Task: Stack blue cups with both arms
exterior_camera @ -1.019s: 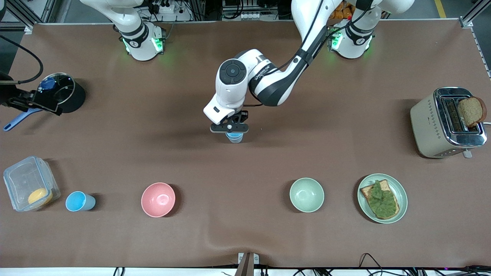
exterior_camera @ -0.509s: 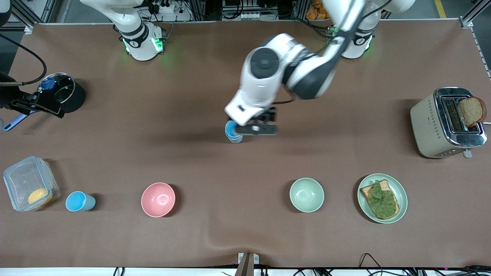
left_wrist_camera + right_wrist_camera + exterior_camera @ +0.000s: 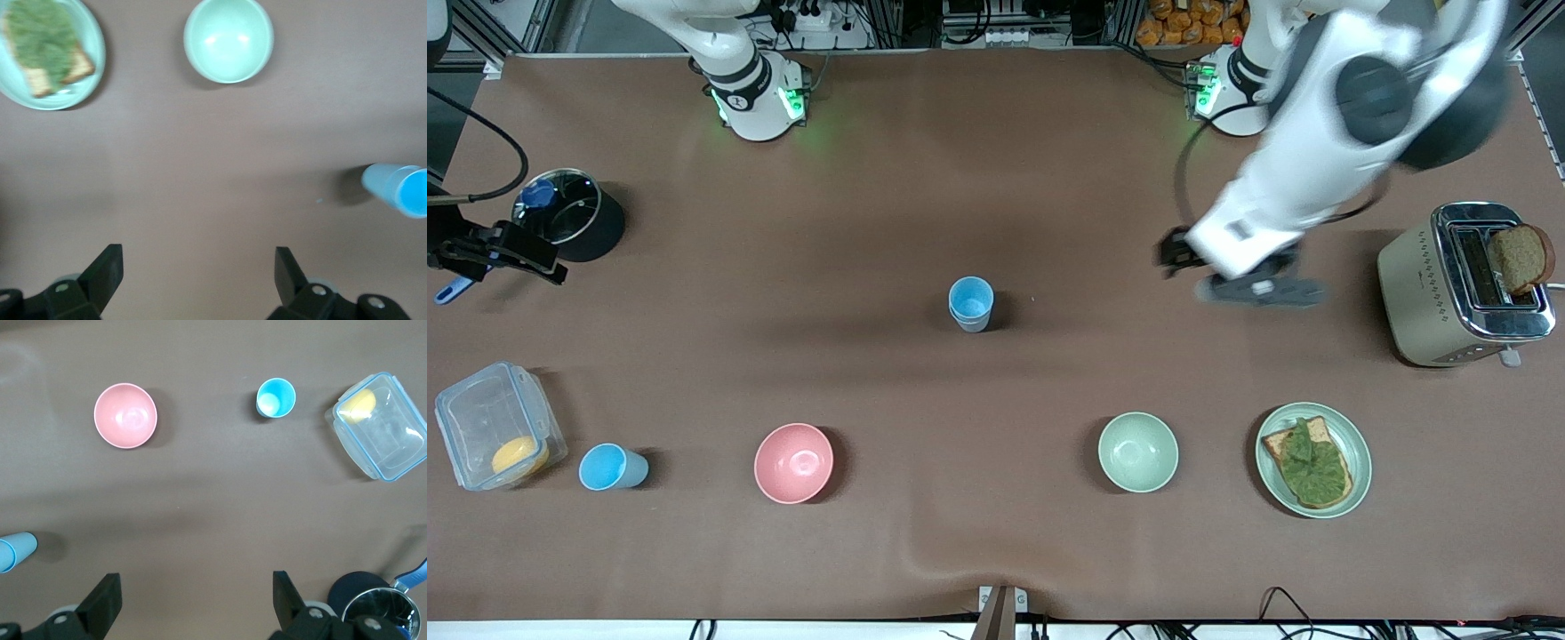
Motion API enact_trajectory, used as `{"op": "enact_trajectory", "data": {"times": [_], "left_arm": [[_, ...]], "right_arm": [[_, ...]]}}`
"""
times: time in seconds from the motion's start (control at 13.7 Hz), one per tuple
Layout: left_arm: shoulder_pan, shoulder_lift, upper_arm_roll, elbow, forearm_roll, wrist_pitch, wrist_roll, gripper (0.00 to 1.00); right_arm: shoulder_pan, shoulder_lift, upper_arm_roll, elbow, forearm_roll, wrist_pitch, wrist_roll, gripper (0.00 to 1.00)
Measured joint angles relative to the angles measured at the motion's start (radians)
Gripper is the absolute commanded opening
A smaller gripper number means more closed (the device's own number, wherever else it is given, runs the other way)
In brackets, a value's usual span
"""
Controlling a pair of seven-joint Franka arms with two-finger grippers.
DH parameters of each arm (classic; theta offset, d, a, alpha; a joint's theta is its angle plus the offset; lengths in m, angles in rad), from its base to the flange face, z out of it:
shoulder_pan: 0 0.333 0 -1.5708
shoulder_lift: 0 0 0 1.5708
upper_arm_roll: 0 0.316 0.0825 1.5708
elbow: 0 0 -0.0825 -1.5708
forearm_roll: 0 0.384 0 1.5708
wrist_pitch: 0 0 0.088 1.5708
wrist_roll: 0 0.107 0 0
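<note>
Three small blue plastic cups: one sky-blue cup (image 3: 612,468) near the front bench edge beside a clear lidded container (image 3: 498,426); two nested as a stack (image 3: 970,304) mid-bench, standing free. Brown bench cover (image 3: 996,551). Left gripper (image 3: 1258,290), jaws released, over bare bench near a toaster (image 3: 1463,284). Right gripper (image 3: 193,603), jaws released, empty.

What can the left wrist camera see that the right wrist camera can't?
Only the left wrist view shows the pale green bowl and the plate with toast. Only the right wrist view shows the pink bowl, a single blue cup, the clear container and the black pot. Both show the brown table and the stacked blue cups, plus each arm's own open jaws.
</note>
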Motion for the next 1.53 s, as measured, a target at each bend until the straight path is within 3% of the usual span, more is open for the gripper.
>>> {"op": "enact_trajectory", "data": {"times": [0.15, 0.36, 0.58, 1.53], "left_arm": [[0.089, -0.099, 0.001, -0.073, 0.002, -0.014, 0.078, 1.00], [0.169, -0.165, 0.001, -0.086, 0.050, -0.084, 0.121, 1.00], [0.178, -0.173, 0.001, -0.056, 0.099, -0.121, 0.121, 1.00], [0.310, -0.173, 0.002, 0.008, 0.103, -0.134, 0.122, 1.00]], "right_arm": [[0.000, 0.000, 0.000, -0.008, -0.001, -0.009, 0.000, 1.00], [-0.006, 0.000, -0.003, -0.012, -0.004, -0.032, 0.000, 1.00], [-0.009, 0.000, -0.006, -0.012, -0.003, -0.032, 0.000, 1.00], [-0.009, 0.000, -0.001, -0.015, -0.002, -0.035, -0.001, 1.00]]}}
